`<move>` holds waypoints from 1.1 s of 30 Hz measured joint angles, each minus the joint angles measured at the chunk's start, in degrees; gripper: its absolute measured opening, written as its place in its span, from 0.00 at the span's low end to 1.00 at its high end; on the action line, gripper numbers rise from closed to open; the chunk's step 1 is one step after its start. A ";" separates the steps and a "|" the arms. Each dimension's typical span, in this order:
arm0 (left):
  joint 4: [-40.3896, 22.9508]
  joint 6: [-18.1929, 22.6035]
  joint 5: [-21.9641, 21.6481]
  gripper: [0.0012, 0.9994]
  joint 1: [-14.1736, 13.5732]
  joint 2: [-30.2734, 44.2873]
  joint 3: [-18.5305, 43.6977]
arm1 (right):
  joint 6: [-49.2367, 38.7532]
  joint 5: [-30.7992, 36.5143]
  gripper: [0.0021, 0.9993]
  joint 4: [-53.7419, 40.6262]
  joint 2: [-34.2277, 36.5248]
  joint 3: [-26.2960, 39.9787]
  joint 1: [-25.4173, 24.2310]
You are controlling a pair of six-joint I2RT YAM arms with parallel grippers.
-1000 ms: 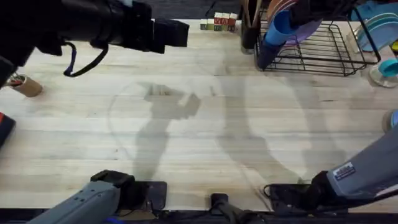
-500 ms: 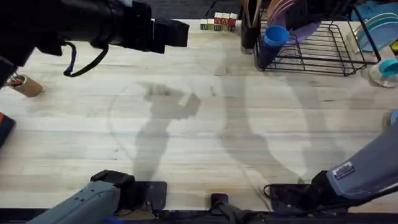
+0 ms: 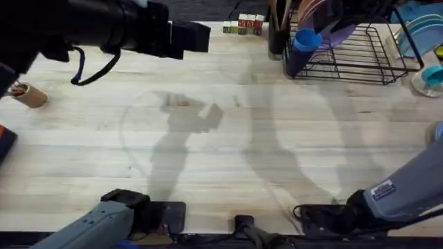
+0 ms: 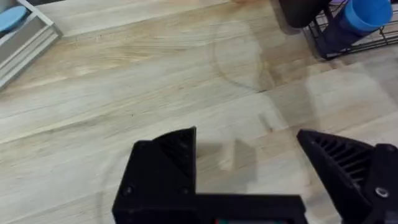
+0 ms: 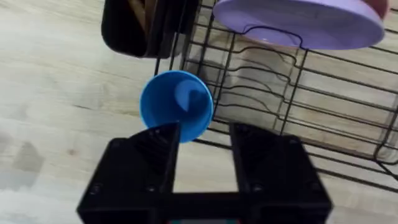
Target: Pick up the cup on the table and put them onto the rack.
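A bright blue cup [image 3: 305, 40] stands upright with its mouth up at the near left corner of the black wire rack [image 3: 360, 62]. In the right wrist view the cup [image 5: 177, 107] lies just beyond the tips of my right gripper [image 5: 205, 134], which is open and holds nothing. My left gripper [image 3: 197, 36] hangs high over the table's far left, open, with only bare wood between its fingers [image 4: 168, 162]. From there the cup [image 4: 367, 12] and the rack [image 4: 379, 40] show far off.
A purple plate [image 5: 298, 22] stands in the rack behind the cup, and a black holder [image 3: 277, 31] sits just left of it. Coloured blocks [image 3: 242, 25], a tan tube [image 3: 28, 95], a teal bowl [image 3: 432, 75] and a grey slatted tray [image 4: 25, 37] line the edges.
The blue cup was tilted in the right gripper; it now stands upright on the rack's corner. The right gripper has opened and drawn back. The left arm has not moved.
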 joint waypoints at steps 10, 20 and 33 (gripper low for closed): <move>0.14 0.00 0.00 0.99 0.00 0.00 0.00 | -0.22 0.00 0.98 -3.98 -11.50 0.26 0.00; 5.10 0.00 -0.44 0.99 0.00 -2.18 0.00 | -0.22 0.00 1.00 -6.74 -25.31 0.90 0.00; 6.01 0.00 -2.89 0.99 0.00 -10.54 0.11 | -0.22 0.00 1.00 -15.40 -36.09 1.14 0.00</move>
